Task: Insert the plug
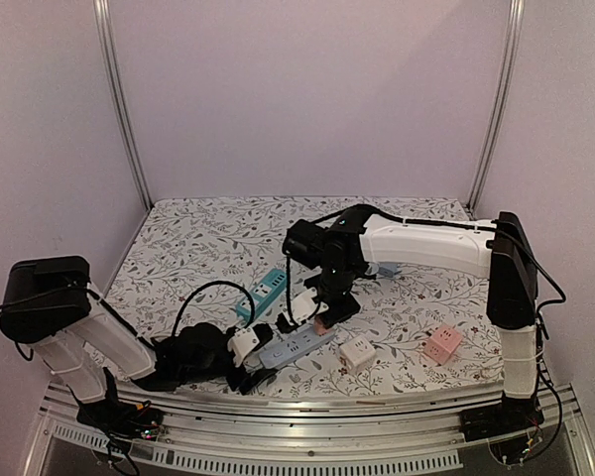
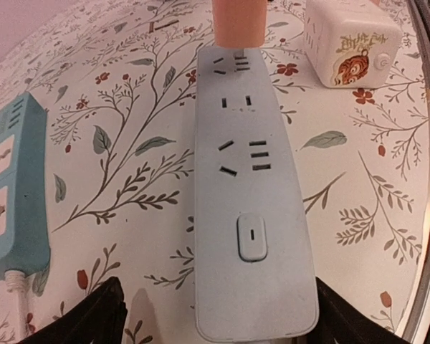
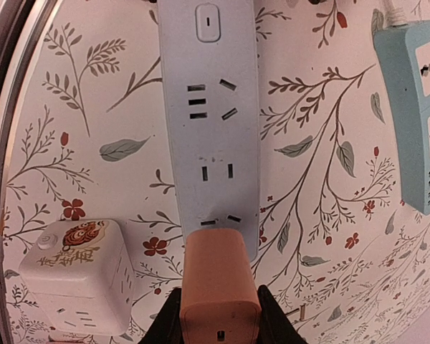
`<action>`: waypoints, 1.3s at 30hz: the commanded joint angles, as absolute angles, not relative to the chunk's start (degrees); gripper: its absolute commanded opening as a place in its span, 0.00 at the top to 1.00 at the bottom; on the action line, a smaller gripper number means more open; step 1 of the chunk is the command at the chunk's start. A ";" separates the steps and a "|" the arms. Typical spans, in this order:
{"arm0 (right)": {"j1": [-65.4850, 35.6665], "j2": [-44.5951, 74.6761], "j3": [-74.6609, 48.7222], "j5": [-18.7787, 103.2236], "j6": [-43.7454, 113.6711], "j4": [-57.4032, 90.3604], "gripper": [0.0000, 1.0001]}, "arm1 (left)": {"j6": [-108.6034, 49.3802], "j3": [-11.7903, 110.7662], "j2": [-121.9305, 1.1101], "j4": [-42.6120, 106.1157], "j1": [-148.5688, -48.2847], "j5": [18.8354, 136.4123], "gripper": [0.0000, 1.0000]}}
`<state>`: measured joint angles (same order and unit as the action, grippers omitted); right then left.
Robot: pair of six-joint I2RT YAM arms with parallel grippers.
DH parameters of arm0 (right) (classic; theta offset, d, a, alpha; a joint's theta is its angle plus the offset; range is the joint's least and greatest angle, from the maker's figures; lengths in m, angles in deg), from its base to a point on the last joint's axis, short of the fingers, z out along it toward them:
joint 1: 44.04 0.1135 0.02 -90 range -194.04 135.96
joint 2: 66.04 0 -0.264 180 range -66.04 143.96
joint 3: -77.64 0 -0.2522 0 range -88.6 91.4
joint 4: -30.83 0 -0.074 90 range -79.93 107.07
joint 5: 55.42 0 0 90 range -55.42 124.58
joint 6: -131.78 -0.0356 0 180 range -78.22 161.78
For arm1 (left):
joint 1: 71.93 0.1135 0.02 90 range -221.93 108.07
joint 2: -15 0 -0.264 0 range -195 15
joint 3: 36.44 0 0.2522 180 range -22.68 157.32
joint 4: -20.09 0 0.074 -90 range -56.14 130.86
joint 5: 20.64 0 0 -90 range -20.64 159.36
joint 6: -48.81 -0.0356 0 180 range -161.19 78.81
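A grey power strip (image 1: 293, 347) lies near the table's front edge; it also shows in the left wrist view (image 2: 251, 179) and the right wrist view (image 3: 209, 107). My right gripper (image 1: 324, 309) is shut on an orange-pink plug (image 3: 218, 276), upright over the strip's far end socket. The plug's base meets the strip; its prongs are hidden. The plug shows at the top of the left wrist view (image 2: 238, 21). My left gripper (image 2: 218, 315) straddles the strip's near end, jaws apart: the right finger sits at the strip's edge, the left finger stands off it.
A teal power strip (image 1: 263, 293) with a white cable (image 1: 203, 290) lies left of the grey one. A white cube adapter (image 1: 357, 354) stands right of the grey strip, and a pink cube adapter (image 1: 442, 343) farther right. A metal rail (image 1: 307, 402) runs along the front edge.
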<state>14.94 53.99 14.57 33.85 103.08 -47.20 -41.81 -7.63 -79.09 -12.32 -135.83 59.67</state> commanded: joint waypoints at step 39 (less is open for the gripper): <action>16.28 58.90 16.08 31.78 106.08 -48.65 1.00 | -42.66 -9.75 -79.07 -14.18 -134.97 58.82 0.26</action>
